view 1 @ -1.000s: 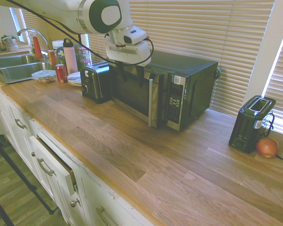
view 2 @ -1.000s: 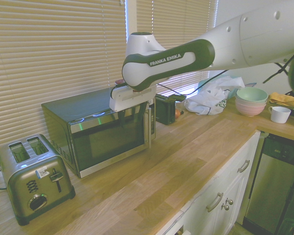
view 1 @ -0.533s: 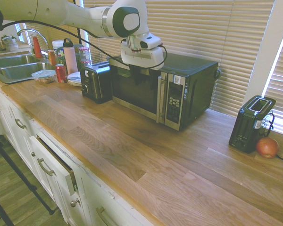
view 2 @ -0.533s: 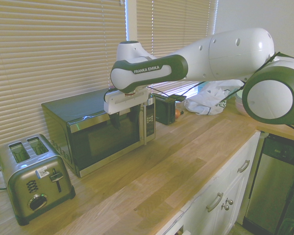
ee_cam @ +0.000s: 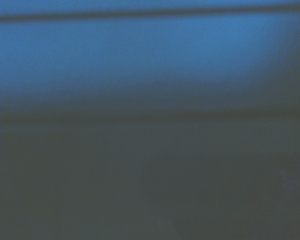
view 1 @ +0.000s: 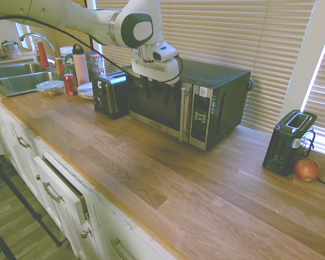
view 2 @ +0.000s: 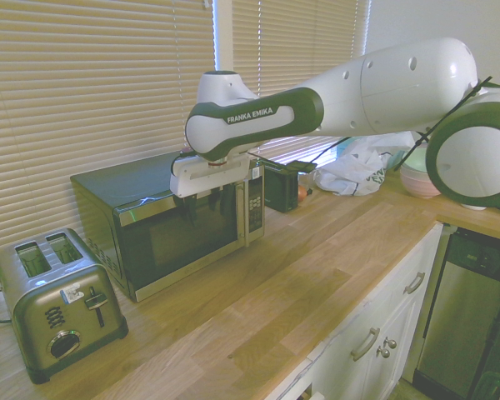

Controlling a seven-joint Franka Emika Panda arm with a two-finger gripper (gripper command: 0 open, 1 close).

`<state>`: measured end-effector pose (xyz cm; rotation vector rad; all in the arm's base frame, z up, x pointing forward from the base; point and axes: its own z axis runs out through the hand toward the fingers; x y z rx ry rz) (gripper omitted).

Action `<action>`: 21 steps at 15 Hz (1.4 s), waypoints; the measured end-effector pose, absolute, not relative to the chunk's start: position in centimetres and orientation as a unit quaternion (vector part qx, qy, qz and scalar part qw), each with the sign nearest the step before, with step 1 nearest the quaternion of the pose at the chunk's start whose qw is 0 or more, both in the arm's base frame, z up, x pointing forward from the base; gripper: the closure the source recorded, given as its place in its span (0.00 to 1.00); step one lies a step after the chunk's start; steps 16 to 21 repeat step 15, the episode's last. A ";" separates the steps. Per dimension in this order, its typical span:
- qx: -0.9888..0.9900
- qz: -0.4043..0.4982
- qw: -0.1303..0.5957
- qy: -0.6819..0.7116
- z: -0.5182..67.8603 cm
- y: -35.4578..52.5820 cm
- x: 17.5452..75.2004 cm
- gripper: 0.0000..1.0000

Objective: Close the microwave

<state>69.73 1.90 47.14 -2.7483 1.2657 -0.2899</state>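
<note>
The microwave point(view 1: 215, 112) stands on the wooden counter point(view 1: 135, 162) against the window blinds point(view 1: 281, 43), between the silver-and-black toaster point(view 2: 60, 304) and the small black toaster point(view 1: 290, 142). Its dark glass door point(view 2: 183, 240) lies flush with the front, beside the button panel point(view 1: 201, 115), and the vertical silver handle point(view 1: 184, 114) runs along the door's edge next to that panel.

The gripper point(view 1: 156, 98) points down in front of the door, on the toaster side of the handle. Its two dark fingers are spread apart, with nothing between them. Whether a fingertip touches the glass is hard to say, dark against dark as they are; the wrist view is only a blur of blue and grey crossed by dark lines.

A round reddish onion or apple point(view 1: 307, 169) sits right beside the small black toaster. Beyond the silver-and-black toaster, toward the sink point(view 1: 24, 81), are a red can point(view 1: 70, 84) and a pink bottle point(view 1: 80, 67). Below the counter, one drawer point(view 1: 62, 189) is partly pulled out.
</note>
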 end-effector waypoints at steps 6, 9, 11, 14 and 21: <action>-0.912 -0.068 0.052 0.402 49.0 4.2 61.3 0.00; -0.913 -0.042 0.039 0.403 46.8 3.9 56.9 0.00; -0.913 -0.035 0.035 0.406 45.1 3.5 53.9 0.00; -0.910 -0.036 0.035 0.410 43.0 2.7 49.5 0.00; -0.910 -0.037 0.035 0.411 42.6 2.7 48.2 0.00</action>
